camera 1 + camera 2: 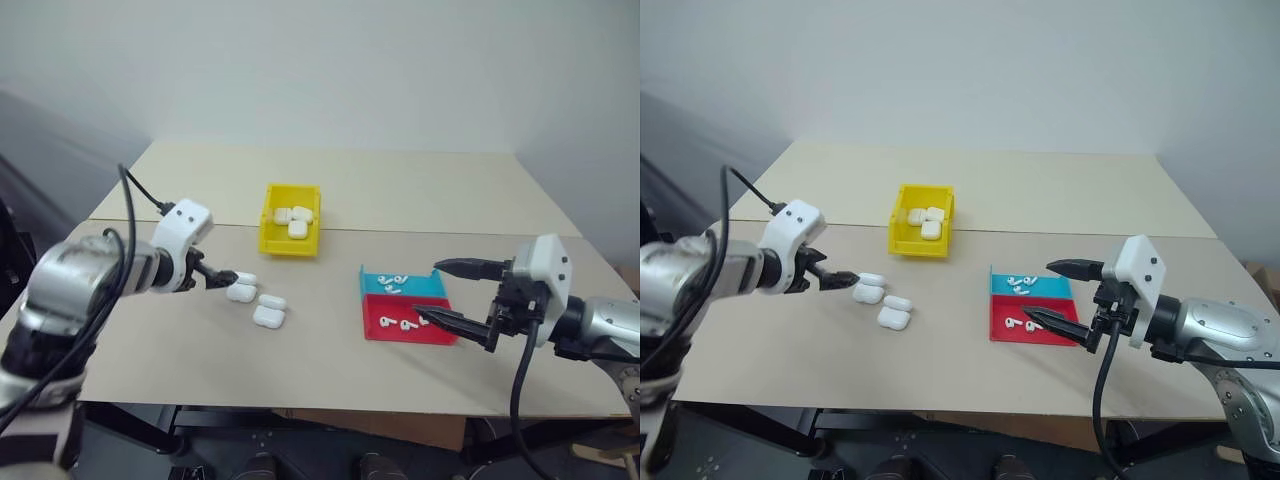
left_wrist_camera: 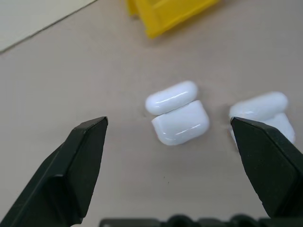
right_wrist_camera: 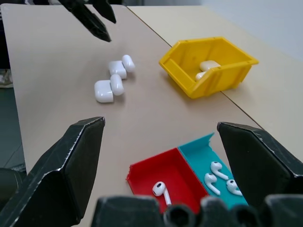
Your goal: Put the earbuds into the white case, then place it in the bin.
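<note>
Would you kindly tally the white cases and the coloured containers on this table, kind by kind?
Open white cases on the table: 2
Closed white cases inside the yellow bin: 3, as far as shows
Yellow bin: 1
Red tray: 1
Teal tray: 1
Total: 8

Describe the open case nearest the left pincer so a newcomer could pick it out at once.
Start at the yellow bin in the middle of the table. Between it and the table's near edge, toward the left arm, two open white cases lie on the bare tabletop. The one meant lies nearer the bin, right at the tips of the open left pincer; the other case lies nearer the table's front edge.
</note>
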Available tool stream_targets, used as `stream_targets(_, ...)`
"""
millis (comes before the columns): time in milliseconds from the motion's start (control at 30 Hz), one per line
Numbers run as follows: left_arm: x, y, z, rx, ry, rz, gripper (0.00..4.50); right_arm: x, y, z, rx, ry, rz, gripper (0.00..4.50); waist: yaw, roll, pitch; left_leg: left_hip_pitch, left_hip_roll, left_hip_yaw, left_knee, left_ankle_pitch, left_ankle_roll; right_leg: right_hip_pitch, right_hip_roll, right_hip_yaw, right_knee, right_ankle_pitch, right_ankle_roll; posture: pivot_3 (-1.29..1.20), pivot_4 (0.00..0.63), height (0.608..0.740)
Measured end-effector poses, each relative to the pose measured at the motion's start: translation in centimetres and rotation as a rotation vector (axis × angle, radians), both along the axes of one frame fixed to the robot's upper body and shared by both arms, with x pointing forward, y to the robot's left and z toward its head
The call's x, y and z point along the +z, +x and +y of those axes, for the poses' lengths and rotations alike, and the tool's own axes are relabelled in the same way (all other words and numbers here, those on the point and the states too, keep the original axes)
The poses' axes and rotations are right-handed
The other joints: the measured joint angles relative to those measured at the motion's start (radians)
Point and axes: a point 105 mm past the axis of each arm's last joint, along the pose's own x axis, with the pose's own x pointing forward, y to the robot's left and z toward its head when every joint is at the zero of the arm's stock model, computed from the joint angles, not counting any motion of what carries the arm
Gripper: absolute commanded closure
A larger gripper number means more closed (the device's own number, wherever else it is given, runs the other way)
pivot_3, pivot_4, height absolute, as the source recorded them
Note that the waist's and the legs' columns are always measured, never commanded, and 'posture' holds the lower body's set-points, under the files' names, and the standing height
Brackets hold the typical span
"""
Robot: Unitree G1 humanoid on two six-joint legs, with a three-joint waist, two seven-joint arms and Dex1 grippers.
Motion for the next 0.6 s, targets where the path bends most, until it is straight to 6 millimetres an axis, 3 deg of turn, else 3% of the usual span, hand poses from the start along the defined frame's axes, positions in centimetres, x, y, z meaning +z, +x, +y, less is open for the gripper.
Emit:
stream_targets(200, -1.6, 1.1, -1.6, 0.056, -0.031, 0.151, 0.00, 0.0, 0.1, 0.1, -0.026, 0.018, -0.006, 0.05, -0.004, 0.000, 0.000, -0.001, 0.000, 0.000, 0.000, 0.000, 0.000, -0.001, 0.000, 0.000, 0.000, 0.001, 0.002, 0.00, 0.150, 0.740)
stream_targets(600, -2.4, 3.6, -3.6, 0.180, 0.036, 0.161, 0.00, -0.1, 0.2, 0.4, -0.032, 0.033, -0.009, 0.05, -0.004, 0.000, 0.000, -0.002, -0.003, -0.001, 0.001, 0.000, 0.000, -0.001, -0.002, 0.001, 0.001, 0.002, 0.005, 0.00, 0.150, 0.740)
